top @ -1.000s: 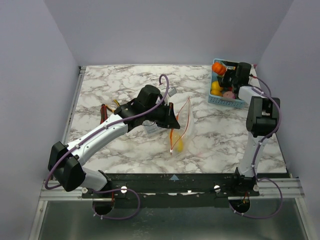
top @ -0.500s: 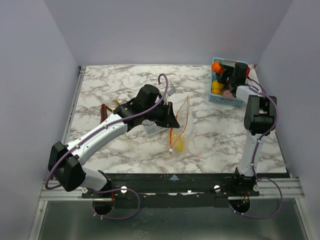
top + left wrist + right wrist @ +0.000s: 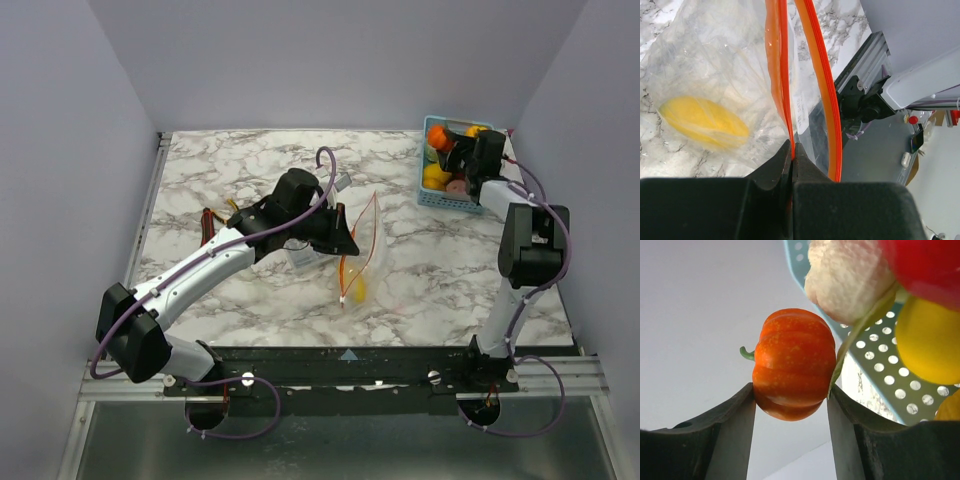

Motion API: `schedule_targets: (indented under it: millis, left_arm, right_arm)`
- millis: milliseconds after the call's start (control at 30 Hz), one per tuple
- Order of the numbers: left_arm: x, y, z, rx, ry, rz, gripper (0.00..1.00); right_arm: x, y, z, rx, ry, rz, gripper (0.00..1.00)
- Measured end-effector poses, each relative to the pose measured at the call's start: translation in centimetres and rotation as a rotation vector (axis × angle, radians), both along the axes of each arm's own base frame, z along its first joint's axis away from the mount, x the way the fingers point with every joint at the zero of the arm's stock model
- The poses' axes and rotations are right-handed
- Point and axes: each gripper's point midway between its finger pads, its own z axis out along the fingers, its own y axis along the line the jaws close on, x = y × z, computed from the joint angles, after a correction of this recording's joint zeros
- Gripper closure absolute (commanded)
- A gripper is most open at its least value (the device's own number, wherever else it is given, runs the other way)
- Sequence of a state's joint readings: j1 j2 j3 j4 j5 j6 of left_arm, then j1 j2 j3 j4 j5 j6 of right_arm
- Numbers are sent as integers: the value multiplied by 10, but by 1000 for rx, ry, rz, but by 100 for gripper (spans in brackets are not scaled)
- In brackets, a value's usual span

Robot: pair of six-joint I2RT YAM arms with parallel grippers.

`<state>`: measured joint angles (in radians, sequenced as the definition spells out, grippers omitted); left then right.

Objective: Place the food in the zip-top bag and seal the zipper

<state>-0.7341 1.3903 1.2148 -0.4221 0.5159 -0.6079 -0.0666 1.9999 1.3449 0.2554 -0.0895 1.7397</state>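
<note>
Now: pumpkin gripped at the basket, bag mouth off to its left

Marble table [image 3: 220, 160], both arms out over it. Your left arm reaches to mid-table. Your right arm stands tall at the far right corner, over the blue basket [image 3: 448, 203].

Zip-top bag [image 3: 372, 250] lies mid-table, with one yellow piece [image 3: 355, 291] already inside at its near end. Left gripper [image 3: 345, 245] is clamped on one lip of the zipper [image 3: 362, 225], so the two red-orange strips part into a narrow slit. The slit's long axis runs near-to-far across the table, leaning a little right at the far end.

Right gripper [image 3: 792, 395] has its jaws closed on the orange pumpkin [image 3: 792, 362], one finger on each flank. It sits at the basket's far left corner, with other toy foods crowded just beside it.

Judgement: the carry goes left and toward you, from basket to bag, which are well apart. Only your right arm is free for it. Bring the pumpkin in over the slit's widest part, since a mouth this narrow may catch it.
</note>
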Motion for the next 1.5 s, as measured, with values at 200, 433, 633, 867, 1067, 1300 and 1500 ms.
schedule_targets:
  millis: [200, 433, 633, 867, 1067, 1300, 1500]
  left_arm:
    - [0, -1, -1, -2, 8, -5, 100]
    - [1, -4, -5, -1, 17, -12, 100]
    - [2, -5, -7, -1, 17, -14, 100]
    - [2, -5, -7, 2, 9, -18, 100]
    - [2, -5, -7, 2, 7, -21, 100]
    - [1, -5, -7, 2, 8, -22, 100]
    - [1, -5, -7, 1, 9, -23, 100]
  right_arm:
    - [-29, 15, 33, -146, -65, 140, 99]
    - [-105, 28, 42, -429, -56, 327, 100]
    - [-132, 26, 70, -666, -132, 398, 100]
    - [-129, 21, 51, -722, -91, 420, 100]
    - [-102, 19, 39, -715, -100, 415, 99]
    - [-41, 22, 35, -689, -132, 452, 81]
    - [-36, 32, 11, -654, -65, 516, 77]
